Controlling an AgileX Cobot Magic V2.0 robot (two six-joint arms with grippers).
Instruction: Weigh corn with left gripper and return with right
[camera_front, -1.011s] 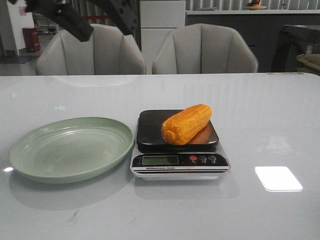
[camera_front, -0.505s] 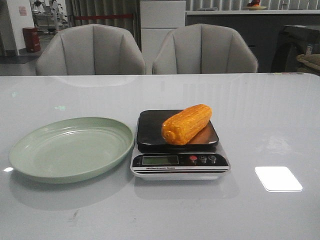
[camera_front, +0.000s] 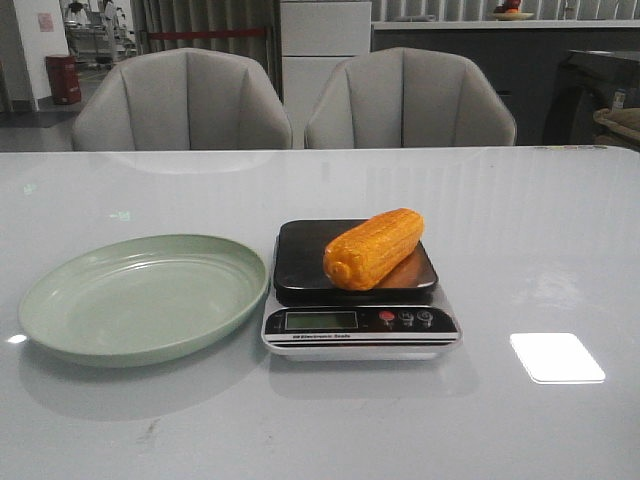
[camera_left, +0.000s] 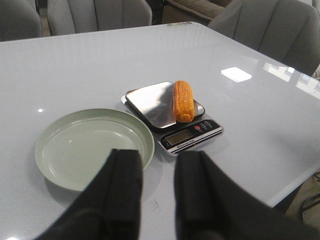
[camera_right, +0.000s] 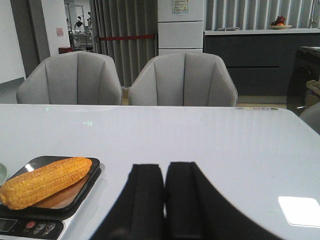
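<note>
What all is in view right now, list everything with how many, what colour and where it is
corn: one, orange-yellow, lying on the scale's platform, toward its right side
scale: one, black platform on a silver base with a display and buttons, middle of the table
plate: one, pale green, nothing on it, just left of the scale
table: one, glossy white
chairs: two in the front view, grey, behind the table's far edge
left gripper: one, black, open, up off the table on the near side of the plate
right gripper: one, black, fingers together, holding nothing, to the right of the scale
</note>
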